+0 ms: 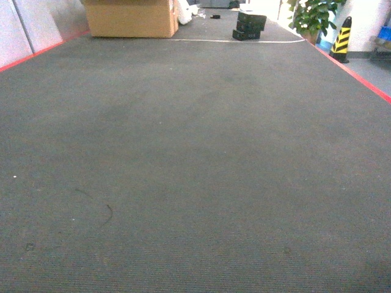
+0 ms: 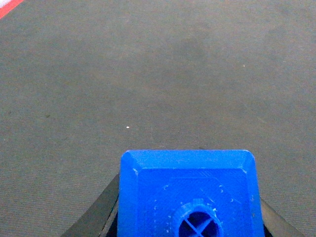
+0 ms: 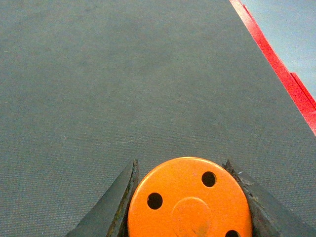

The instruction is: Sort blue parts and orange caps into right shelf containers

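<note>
In the left wrist view a bright-blue part (image 2: 190, 190) with a round stud on its face fills the bottom of the frame, and my left gripper (image 2: 190, 210) is shut on it, dark fingers (image 2: 98, 212) pressing both sides. The right wrist view shows an orange cap (image 3: 190, 200), flat top with small holes, clamped between the dark fingers (image 3: 116, 202) of my right gripper (image 3: 190, 197). Both are held above grey carpet. Neither gripper appears in the head view. The right shelf containers are mostly out of view.
Grey carpet floor (image 1: 195, 171) stretches ahead, edged by red lines (image 1: 354, 73). Far back stand a cardboard box (image 1: 131, 18), stacked black cases (image 1: 249, 25), a potted plant (image 1: 314, 15) and a yellow-black bollard (image 1: 342, 39).
</note>
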`<state>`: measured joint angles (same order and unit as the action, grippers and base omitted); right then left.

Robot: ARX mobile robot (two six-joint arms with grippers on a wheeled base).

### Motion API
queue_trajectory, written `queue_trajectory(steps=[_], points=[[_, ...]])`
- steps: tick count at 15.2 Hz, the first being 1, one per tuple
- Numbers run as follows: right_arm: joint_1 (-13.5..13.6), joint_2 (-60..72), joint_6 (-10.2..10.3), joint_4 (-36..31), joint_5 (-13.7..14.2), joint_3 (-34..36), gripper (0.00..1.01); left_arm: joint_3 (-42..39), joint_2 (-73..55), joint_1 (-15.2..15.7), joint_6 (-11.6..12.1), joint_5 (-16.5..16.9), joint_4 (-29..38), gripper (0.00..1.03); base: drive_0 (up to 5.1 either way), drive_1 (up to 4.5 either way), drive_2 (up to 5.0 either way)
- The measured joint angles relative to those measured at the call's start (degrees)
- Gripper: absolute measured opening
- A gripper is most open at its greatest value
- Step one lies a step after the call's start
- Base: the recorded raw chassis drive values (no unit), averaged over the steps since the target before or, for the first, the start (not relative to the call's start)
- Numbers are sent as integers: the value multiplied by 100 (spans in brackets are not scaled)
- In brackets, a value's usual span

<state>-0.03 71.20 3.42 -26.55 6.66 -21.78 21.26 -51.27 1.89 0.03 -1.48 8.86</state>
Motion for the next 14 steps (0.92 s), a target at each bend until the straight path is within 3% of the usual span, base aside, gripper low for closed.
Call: queue_trajectory(steps=[14], points=[[0, 0, 0, 2, -2, 0, 44, 0, 9, 9, 2, 0, 7, 45, 483, -262, -262]])
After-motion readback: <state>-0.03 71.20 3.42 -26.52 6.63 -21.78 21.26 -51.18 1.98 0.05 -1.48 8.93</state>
